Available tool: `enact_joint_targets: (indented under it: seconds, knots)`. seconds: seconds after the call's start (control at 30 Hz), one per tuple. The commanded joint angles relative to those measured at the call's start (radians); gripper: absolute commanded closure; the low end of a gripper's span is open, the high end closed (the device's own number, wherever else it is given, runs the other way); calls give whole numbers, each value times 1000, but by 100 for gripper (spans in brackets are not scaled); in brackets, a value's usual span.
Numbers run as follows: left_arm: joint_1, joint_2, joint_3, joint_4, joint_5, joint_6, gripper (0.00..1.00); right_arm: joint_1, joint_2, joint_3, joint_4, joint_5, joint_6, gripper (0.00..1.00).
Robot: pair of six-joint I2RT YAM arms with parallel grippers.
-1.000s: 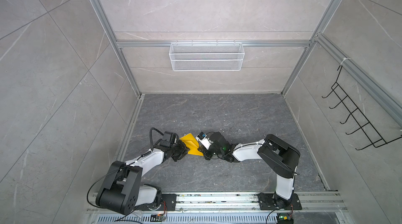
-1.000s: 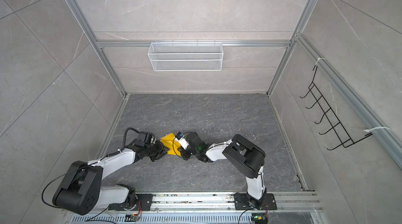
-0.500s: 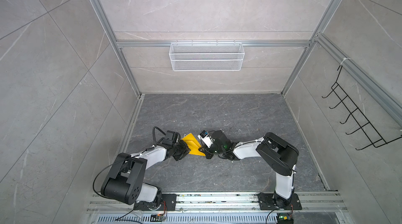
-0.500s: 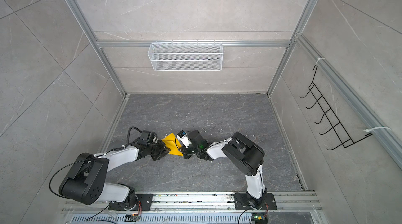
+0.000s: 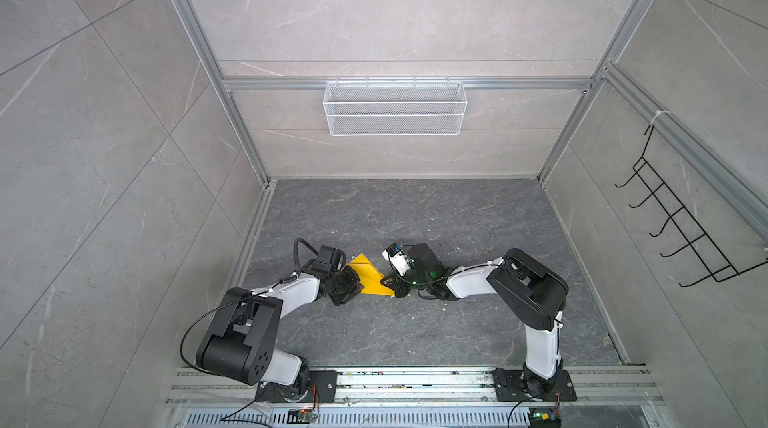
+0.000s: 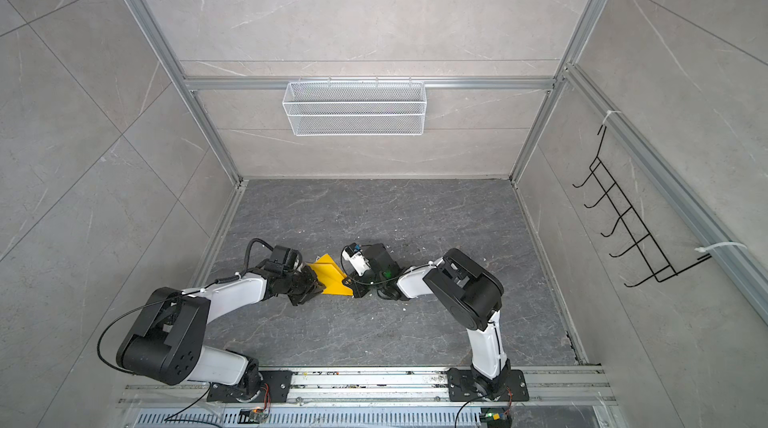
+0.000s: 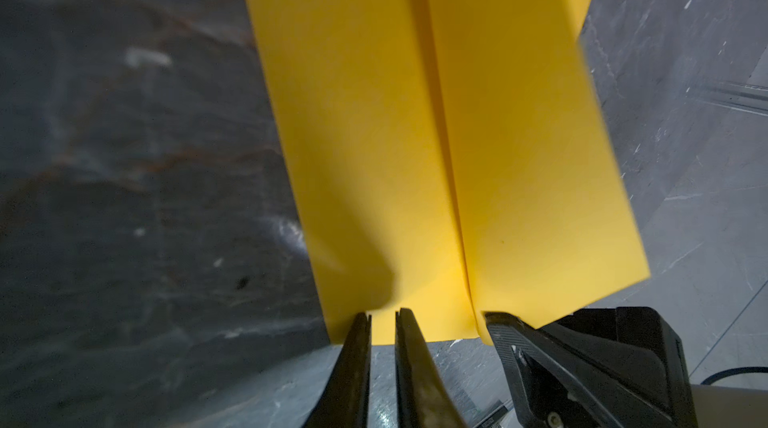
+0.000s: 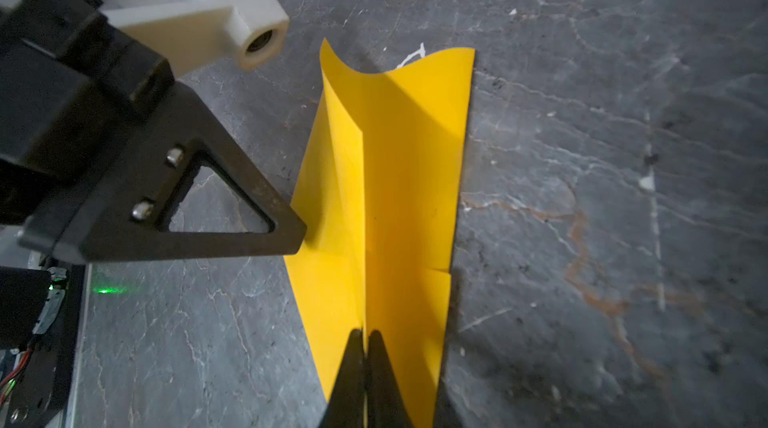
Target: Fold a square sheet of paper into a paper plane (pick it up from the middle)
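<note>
Nearest the camera head, a slotted aluminium rail (image 5: 415, 380) carries the bases of the left arm (image 5: 291, 293) and the right arm (image 5: 540, 347), both white and black. Beyond it lies the bench (image 5: 415, 338), a dark grey stone-look slab with pale veins, rusty streaks and scattered white specks. Toward its front, left of the middle, the paper (image 5: 371, 283) sits on the slab between the two tools. It is smooth and bright yellow, folded lengthwise with a raised centre crease and a flat flap on either side. It looks wedge-shaped in both top views, and one corner curls upward in the right wrist view. The right tool (image 8: 365, 338) has its black tapered fingers pressed together, pinching that crease. The left tool (image 7: 383, 317) meets the paper's edge with its fingers a narrow slit apart; whether they grip a layer cannot be told. Pale grey marble-look tiles (image 5: 395, 10), framed by aluminium posts (image 5: 203, 51), wall the cell on three sides. On the back wall hangs a long white wire-mesh basket (image 5: 395, 107), and on the right wall a black wire rack (image 5: 685, 230) of hooks.
</note>
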State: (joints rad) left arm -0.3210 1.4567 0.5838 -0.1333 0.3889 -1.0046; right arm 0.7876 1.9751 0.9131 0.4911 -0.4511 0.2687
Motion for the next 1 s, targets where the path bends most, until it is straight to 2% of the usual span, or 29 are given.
enact_joint_targets:
  seconds: [0.0, 0.33, 0.97]
  knots:
    - [-3, 19, 24, -50, -3, 46, 83, -11, 22, 28, 15, -43, 37, 96]
    - [-3, 21, 41, -74, -2, 70, 83, -31, 57, 68, -33, -111, 91, 95]
    - [-3, 5, 44, -92, -2, 82, 83, -67, 108, 111, -68, -167, 196, 95]
